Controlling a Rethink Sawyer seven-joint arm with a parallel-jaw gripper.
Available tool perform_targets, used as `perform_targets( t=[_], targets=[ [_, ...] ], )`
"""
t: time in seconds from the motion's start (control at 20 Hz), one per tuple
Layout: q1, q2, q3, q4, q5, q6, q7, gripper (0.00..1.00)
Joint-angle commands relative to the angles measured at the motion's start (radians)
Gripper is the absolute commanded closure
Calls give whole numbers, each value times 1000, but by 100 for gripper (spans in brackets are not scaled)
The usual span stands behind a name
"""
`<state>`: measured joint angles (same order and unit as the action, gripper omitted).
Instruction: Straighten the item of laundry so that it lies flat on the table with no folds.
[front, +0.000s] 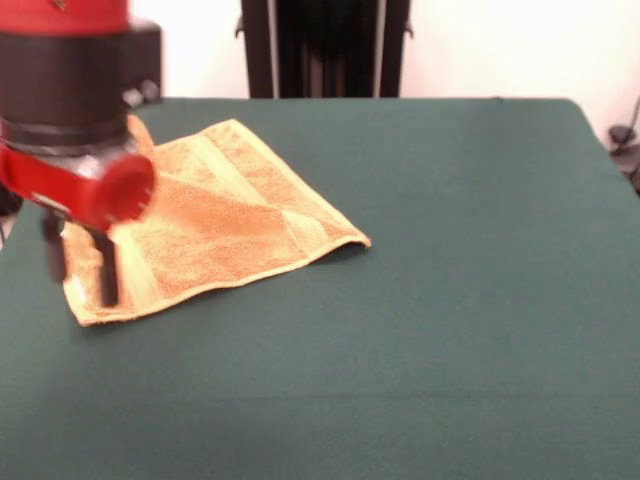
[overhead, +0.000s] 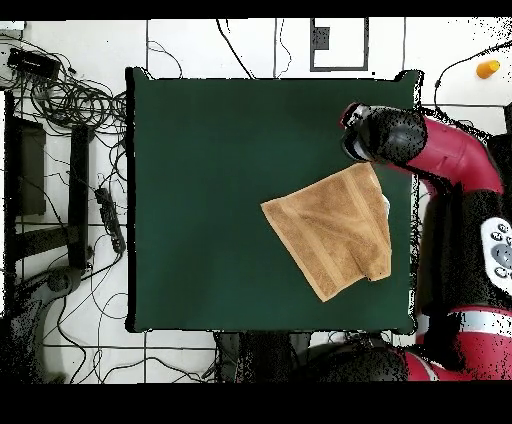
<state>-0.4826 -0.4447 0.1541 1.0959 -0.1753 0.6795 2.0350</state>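
Note:
The golden-orange towel (front: 225, 215) lies on the dark green table (front: 450, 320) at the left in the front view, rumpled, with one part folded over in a slanting flap. My gripper (front: 78, 272) hangs on the near side of the towel's near left corner. Its two black fingers (front: 106, 270) stand apart, open, with nothing between them, the tips well up in the air. In the overhead view the towel (overhead: 328, 232) lies near the table's (overhead: 200, 200) right edge, and the arm's black wrist (overhead: 385, 135) is just past its upper right corner and hides the gripper.
The black pedestal (front: 325, 48) stands behind the table's far edge. In the overhead view, cables and dark equipment (overhead: 60, 150) lie on the floor at the left, and a small orange object (overhead: 488, 68) lies on the floor at the top right.

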Motion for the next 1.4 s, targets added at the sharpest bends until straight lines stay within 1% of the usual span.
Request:
perform_targets(
  t=[0.05, 0.2, 0.55, 0.8, 1.1, 1.4],
  targets=[
    [-34, 7, 134, 161, -36, 62, -227, 0],
    [-59, 26, 148, 188, -57, 26, -247, 0],
    [-91, 35, 160, 254, -105, -44, -212, 0],
    [-105, 42, 170, 273, -132, -65, -177, 0],
    [-105, 58, 169, 303, -161, -121, -115, 0],
    [-113, 95, 187, 308, -177, -180, -88, 0]
  ],
)
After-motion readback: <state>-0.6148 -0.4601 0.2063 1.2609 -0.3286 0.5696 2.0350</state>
